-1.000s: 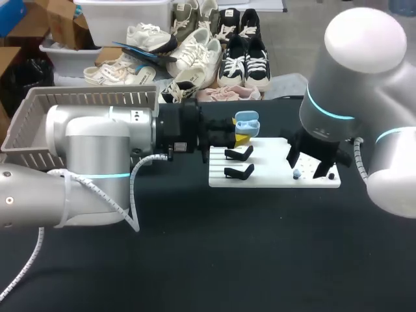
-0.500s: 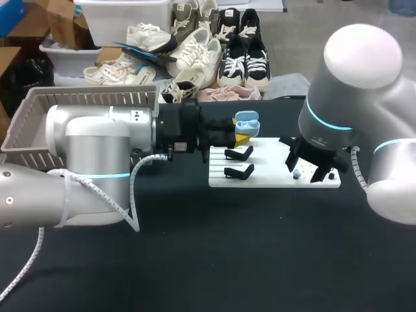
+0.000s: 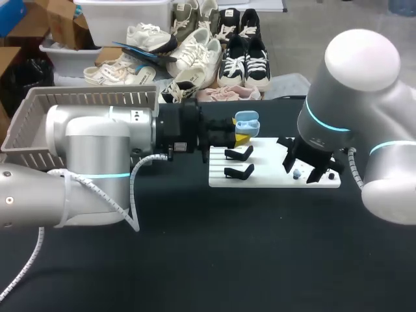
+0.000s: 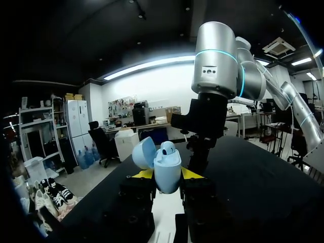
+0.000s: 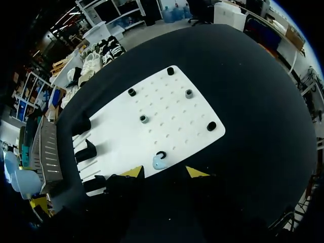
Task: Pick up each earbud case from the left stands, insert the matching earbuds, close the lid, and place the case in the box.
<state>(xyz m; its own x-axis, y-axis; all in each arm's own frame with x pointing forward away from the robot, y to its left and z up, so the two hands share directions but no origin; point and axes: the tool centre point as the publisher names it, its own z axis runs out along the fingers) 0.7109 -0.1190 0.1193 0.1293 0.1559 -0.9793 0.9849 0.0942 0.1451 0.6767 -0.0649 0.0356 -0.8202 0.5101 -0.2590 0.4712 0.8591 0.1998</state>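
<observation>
Right tool [image 3: 304,168] edged left, open above the small blue earbud [image 5: 160,162]; expect it light, slippery: pinch its sides. Left tool [image 3: 237,138] clamps the open blue case [image 4: 167,169].

Even overhead light floods the dark surface [image 3: 195,260], shadows soft; ahead of the left pincer [image 4: 168,174] a ceiling strip [image 4: 152,66] glares, surroundings dim.

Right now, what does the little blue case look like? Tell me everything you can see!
The case is pale blue, smooth and rounded, like shiny plastic. It stands upright, pinched from two sides by the yellow fingertips of the left gripper. Its lid is open and leans to one side. Something small and round, likely an earbud, sits in the top. In the head view the case is near the white board's far corner.
</observation>
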